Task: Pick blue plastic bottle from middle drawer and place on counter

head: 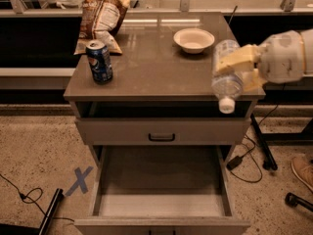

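Camera view looks down on a drawer cabinet whose glossy grey-brown surface (156,70) fills the middle of the frame. At the right edge the arm's white rounded wrist reaches in, and the claw (234,72) is clenched around the blue plastic bottle (226,88), with one yellow finger (237,58) lying across the bottle's upper side. The bottle is tilted steeply, white cap downward, over the front right corner of the surface; its cap shows in front of the dark gap under the slab. Whether the bottle touches the surface cannot be told. On the surface, a blue soda can (100,61) stands upright near the left front, a crumpled snack bag (103,11) lies behind it toward the upper left, and a white bowl (193,39) sits at the back right, just beside the bottle in the picture. Below the slab a closed drawer front (122,131) carries a small black handle (161,137). Under that, the middle drawer (161,207) is pulled out toward the bottom of the frame, showing its pale floor and tall side walls. A blue tape cross (81,180) marks the speckled floor at lower left.
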`<action>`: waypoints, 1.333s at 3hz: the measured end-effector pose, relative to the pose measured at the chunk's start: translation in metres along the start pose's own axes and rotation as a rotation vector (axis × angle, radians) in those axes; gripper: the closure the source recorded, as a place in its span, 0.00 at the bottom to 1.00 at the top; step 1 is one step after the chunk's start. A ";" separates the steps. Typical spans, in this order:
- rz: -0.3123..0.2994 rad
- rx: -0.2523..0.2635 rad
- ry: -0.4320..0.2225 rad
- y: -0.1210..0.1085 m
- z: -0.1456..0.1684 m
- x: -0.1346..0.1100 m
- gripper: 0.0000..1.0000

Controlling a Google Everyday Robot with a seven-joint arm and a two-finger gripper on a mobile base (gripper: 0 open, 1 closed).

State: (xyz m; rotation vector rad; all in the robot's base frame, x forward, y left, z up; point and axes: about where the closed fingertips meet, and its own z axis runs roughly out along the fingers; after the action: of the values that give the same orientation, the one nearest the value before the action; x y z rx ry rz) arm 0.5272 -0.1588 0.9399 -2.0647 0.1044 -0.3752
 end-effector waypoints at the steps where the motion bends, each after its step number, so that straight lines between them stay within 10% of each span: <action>1: -0.002 -0.021 -0.037 -0.007 0.019 0.029 1.00; 4: 0.035 -0.145 -0.079 0.025 0.066 0.064 1.00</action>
State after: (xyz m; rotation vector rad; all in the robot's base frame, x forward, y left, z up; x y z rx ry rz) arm 0.6099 -0.1305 0.9023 -2.2152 0.1225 -0.2704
